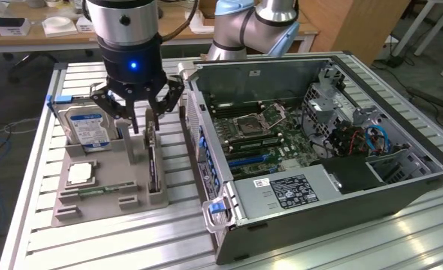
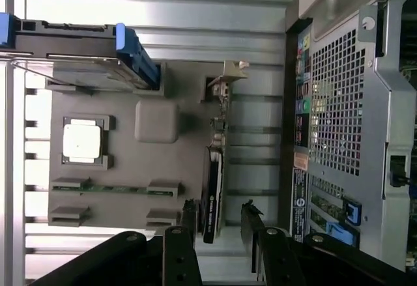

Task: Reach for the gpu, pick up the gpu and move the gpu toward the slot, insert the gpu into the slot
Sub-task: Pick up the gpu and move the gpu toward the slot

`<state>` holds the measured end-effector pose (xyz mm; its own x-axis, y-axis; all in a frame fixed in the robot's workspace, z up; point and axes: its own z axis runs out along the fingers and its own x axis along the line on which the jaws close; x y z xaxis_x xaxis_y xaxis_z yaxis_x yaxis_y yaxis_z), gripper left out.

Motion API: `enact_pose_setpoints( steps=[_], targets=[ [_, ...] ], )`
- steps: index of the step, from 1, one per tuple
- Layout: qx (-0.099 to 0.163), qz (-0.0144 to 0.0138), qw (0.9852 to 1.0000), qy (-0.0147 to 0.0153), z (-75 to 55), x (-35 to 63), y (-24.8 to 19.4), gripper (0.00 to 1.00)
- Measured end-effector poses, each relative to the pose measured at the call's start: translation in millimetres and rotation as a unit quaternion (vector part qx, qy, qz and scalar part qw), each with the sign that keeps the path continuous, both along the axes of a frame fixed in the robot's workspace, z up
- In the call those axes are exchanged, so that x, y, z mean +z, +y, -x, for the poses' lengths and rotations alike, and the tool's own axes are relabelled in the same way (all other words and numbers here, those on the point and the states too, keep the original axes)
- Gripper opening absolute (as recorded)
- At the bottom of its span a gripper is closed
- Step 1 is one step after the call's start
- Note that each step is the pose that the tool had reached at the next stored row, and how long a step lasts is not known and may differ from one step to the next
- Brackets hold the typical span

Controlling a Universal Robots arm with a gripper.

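As matters stand: reach nearly complete; pick-up and insertion outstanding.
Gpu: upright in grey holder tray, beside computer case.
Gripper: jaws spread astride it (no grip yet).

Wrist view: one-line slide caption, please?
Open gripper hovers over the gpu, standing on edge in its gray holder tray beside the computer case.

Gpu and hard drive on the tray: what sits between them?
A plain grey raised block of the tray, with bare tray floor around it, stands between the gpu and the hard drive. The wrist view shows it best.
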<state>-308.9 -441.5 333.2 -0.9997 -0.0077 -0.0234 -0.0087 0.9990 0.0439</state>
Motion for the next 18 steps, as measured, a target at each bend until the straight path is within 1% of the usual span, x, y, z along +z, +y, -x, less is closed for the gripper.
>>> enact_pose_setpoints(
  steps=[4,10,18],
  targets=[
    [0.000,0.0000,1.0000,0.0000,-3.3,-7.2,-0.4,0.42],
    [0.000,0.0000,1.0000,0.0000,-3.6,-18.1,-2.3,0.42],
    [0.000,0.0000,1.0000,0.0000,-3.6,-32.7,-7.2,0.42]
  ],
)
